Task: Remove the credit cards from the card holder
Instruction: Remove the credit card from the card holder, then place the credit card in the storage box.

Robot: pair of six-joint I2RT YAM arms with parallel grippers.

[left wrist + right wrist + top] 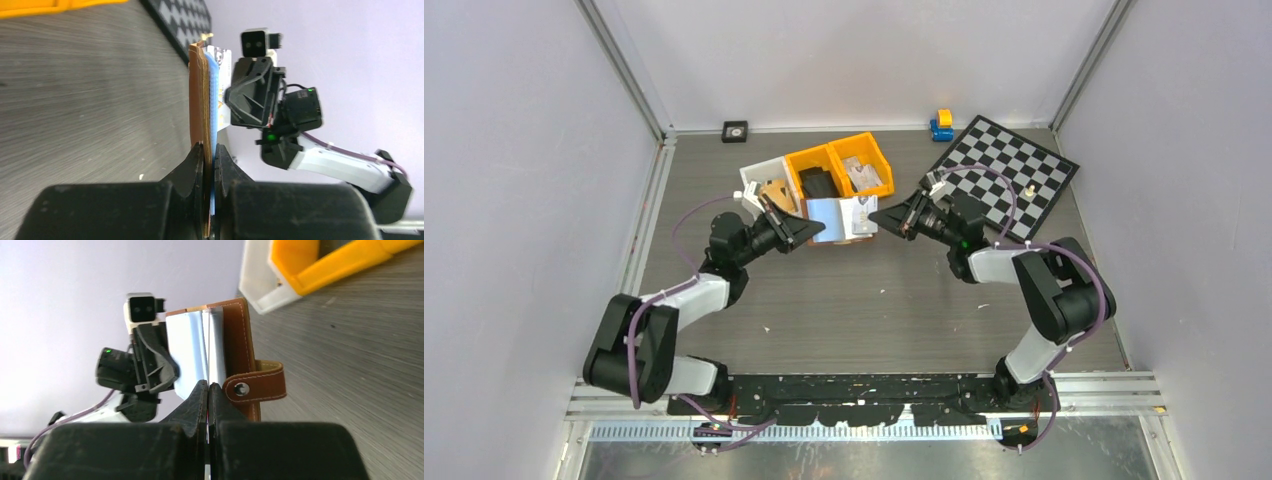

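The card holder (832,219), reddish-brown with a pale blue inside, hangs open in the air between my two grippers. My left gripper (811,232) is shut on its left flap; in the left wrist view the fingers (209,150) pinch the brown leather and blue lining (200,100). My right gripper (881,220) is shut on a thin whitish credit card (215,352) standing out of the holder (240,335), beside the snap strap (255,383). More card edges (223,59) show past the holder. The right wrist view shows the fingers (208,386) closed tight.
Two yellow bins (876,160) and a white bin (759,172) stand just behind the holder; one yellow bin holds a black wallet-like object (817,184). A chessboard (1009,175) lies at the back right, a blue-yellow toy (941,124) and a small black square (735,130) by the back wall.
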